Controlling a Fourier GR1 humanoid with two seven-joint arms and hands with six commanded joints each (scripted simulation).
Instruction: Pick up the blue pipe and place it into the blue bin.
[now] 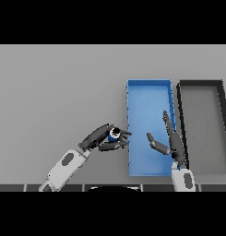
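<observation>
The blue pipe (113, 134) is a short blue piece with a pale end, held in my left hand (101, 138), whose fingers and thumb curl round it. That hand hovers just left of the blue bin (149, 90), near its left wall at mid-length. My right hand (169, 143) is over the bin's right side, fingers straight and pointing away from me, thumb spread, holding nothing. The bin is a long blue rectangular tray lying right of the table's middle.
A black bin (202, 84) with a grey floor stands directly right of the blue bin, almost touching it. The grey table (54, 92) stretches wide to the left and behind.
</observation>
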